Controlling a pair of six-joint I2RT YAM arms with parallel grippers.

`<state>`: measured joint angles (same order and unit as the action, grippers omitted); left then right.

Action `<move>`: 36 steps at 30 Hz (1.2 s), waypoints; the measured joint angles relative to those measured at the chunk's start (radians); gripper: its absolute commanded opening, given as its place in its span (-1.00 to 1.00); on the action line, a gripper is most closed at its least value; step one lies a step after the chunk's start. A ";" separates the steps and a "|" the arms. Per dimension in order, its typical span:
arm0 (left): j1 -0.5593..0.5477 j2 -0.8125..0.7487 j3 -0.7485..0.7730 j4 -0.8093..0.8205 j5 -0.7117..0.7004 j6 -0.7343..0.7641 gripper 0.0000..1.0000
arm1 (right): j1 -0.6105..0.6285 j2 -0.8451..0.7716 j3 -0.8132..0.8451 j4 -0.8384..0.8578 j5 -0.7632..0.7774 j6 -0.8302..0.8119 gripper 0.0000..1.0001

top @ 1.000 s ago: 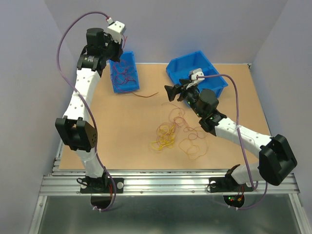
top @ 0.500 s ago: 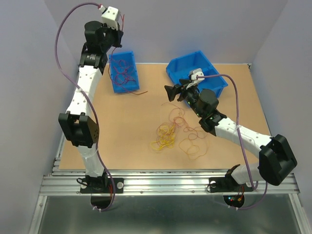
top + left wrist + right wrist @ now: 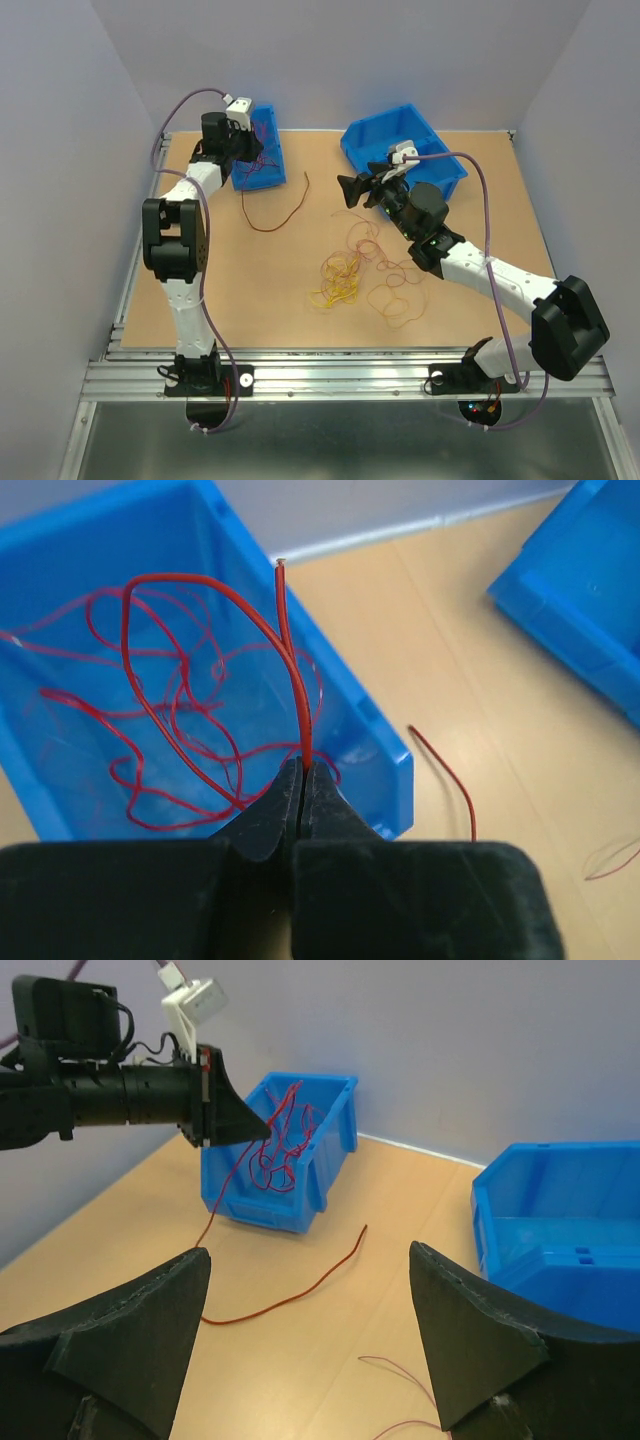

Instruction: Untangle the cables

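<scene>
My left gripper (image 3: pixel 258 152) is shut on a thin dark red cable (image 3: pixel 303 725) above the left blue bin (image 3: pixel 375 735), which holds several more curly red cables (image 3: pixel 150 730). The held cable hangs down and trails over the table in a long loop (image 3: pixel 265 225), also seen in the right wrist view (image 3: pixel 300 1295). My right gripper (image 3: pixel 350 188) is open and empty in mid-table, its jaws wide apart (image 3: pixel 308 1250). A tangle of yellow and orange cables (image 3: pixel 338 280) with dark red strands (image 3: pixel 370 245) lies on the table in front of it.
A second blue bin (image 3: pixel 380 125) stands at the back right, close behind the right gripper; it looks empty in the right wrist view (image 3: pixel 560 1220). Purple walls enclose the table at the back and sides.
My left arm has dropped from high above the bin to just over it, still holding the red cable. The cable's free part now lies in a longer loop on the table. The right arm has not moved.
</scene>
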<state>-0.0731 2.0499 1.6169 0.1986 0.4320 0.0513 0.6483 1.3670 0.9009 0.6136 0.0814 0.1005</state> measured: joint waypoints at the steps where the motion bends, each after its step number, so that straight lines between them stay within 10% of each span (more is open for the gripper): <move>1: 0.003 0.008 -0.010 -0.010 0.000 -0.007 -1.00 | 0.000 0.000 0.000 0.000 0.000 0.000 0.71; 8: 0.018 0.135 0.176 -0.131 -0.016 -0.031 -1.00 | 0.000 0.000 0.000 -0.001 -0.004 0.000 0.71; 20: 0.021 0.102 0.155 -0.274 -0.091 0.045 0.90 | 0.000 0.000 0.000 0.000 -0.011 0.001 0.71; 36: -0.339 -0.443 -0.449 -0.126 -0.396 0.336 0.83 | 0.000 0.000 0.000 -0.001 -0.011 0.001 0.71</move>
<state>-0.4118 1.6073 1.1679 0.0723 0.0357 0.3870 0.6479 1.3670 0.9009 0.6128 0.0700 0.1013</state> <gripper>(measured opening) 0.956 0.853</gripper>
